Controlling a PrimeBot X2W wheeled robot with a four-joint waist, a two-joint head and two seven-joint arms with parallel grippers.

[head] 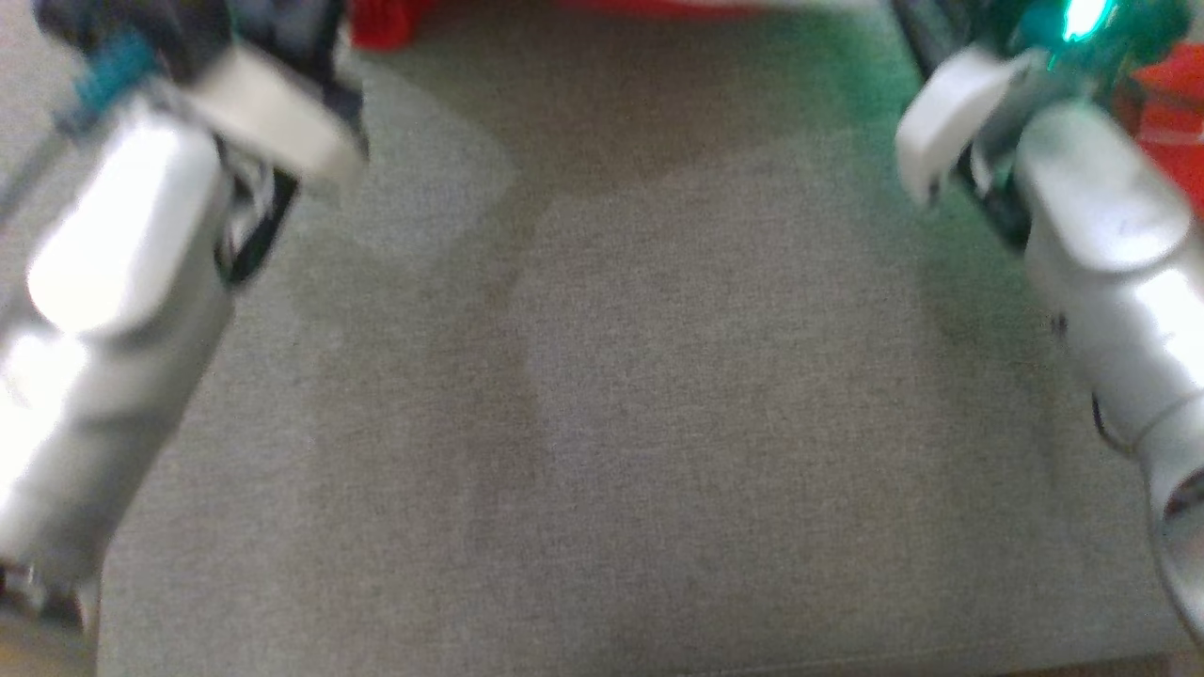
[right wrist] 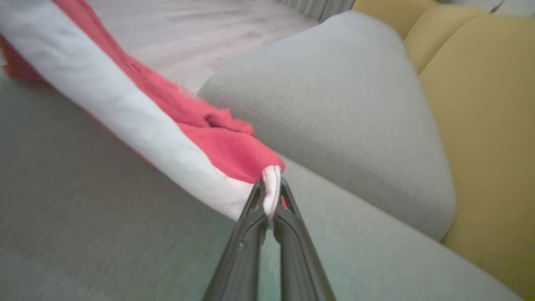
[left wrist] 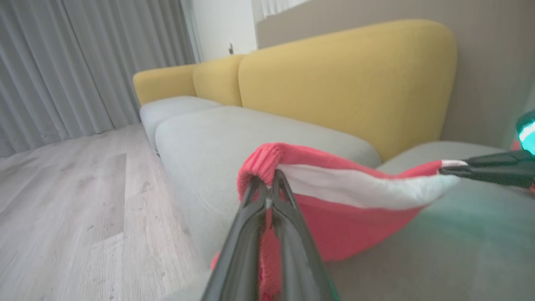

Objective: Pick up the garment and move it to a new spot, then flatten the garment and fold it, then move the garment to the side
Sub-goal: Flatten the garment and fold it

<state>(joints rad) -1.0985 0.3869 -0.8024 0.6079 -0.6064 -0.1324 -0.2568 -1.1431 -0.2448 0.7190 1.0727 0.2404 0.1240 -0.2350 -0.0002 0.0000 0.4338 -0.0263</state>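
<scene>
Mustard-yellow sofa backrests (left wrist: 347, 79) beyond the left jaws, pale grey seat cushions (left wrist: 234, 138) under the jaws, light wood-plank floor (left wrist: 75, 200) to their left, grey pleated curtains (left wrist: 83, 62) behind, white wall strip (left wrist: 225, 25).

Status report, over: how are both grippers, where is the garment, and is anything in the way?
Left gripper shut on garment edge. Right gripper shut on its far corner. Garment stretched between them over grey seat cushion. Nothing seen in the way.

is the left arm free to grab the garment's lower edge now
Probably not: the left claw is shut on the garment at its top edge, the right claw on the other end; it must let go first.
</scene>
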